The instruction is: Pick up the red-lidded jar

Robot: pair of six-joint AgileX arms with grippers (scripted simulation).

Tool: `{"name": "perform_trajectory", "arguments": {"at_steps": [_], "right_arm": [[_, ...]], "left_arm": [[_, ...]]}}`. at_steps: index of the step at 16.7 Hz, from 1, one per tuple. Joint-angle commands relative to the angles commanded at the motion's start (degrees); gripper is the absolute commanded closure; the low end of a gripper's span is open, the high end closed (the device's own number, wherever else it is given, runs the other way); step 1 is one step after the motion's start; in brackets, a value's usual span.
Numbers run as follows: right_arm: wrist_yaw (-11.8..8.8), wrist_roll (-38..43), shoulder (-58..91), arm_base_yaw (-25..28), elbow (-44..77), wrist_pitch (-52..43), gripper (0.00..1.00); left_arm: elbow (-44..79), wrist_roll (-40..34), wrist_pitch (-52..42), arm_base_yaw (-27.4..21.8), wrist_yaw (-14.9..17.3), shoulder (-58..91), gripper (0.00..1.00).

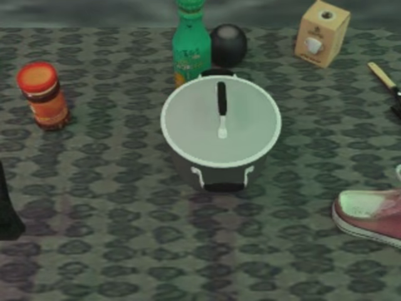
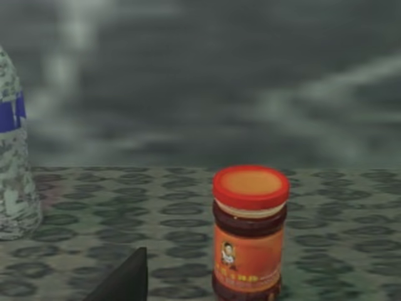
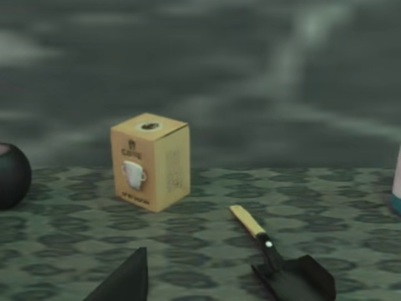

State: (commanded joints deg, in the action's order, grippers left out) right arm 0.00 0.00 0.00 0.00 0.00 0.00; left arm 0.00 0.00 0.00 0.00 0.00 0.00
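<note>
Top view: the red-lidded jar [image 1: 44,95] stands upright on the patterned counter [image 1: 113,226] at its far left, well apart from the lidded grey pot [image 1: 220,128] at centre. Behind the pot stand a green bottle [image 1: 191,44] and a black ball [image 1: 228,44]; a tan coffee box [image 1: 321,32] sits to the far right, a trowel [image 1: 385,81] at the right edge and a pink sneaker [image 1: 369,216] at the near right. The left arm [image 1: 7,207] shows only as a dark shape at the left edge, nearer the viewer than the jar.

Left wrist view: the jar [image 2: 249,232] stands ahead of the left claw, apart from it, untouched; only one dark fingertip [image 2: 122,279] shows, so whether the claw is apart or together cannot be told.

Right wrist view: one fingertip [image 3: 122,279] of the right claw shows, facing the coffee box and trowel; its state likewise cannot be told.
</note>
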Motion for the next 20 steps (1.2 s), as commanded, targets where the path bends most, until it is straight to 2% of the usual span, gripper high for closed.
{"name": "perform_trajectory", "arguments": {"at_steps": [5, 10, 14, 20], "right_arm": [[0.0, 0.0, 0.0, 0.0, 0.0, 0.0, 0.00], [0.0, 0.0, 0.0, 0.0, 0.0, 0.0, 0.00], [0.0, 0.0, 0.0, 0.0, 0.0, 0.0, 0.00], [0.0, 0.0, 0.0, 0.0, 0.0, 0.0, 0.00]], "left_arm": [[2.1, 0.6, -2.0, -0.1, 0.1, 2.8, 0.00], [14.1, 4.1, -11.7, -0.7, 1.1, 16.8, 0.00], [30.9, 8.5, -22.7, -1.5, 2.1, 33.5, 0.00], [65.7, 16.6, -40.3, -2.3, 3.2, 61.8, 0.00]]}}
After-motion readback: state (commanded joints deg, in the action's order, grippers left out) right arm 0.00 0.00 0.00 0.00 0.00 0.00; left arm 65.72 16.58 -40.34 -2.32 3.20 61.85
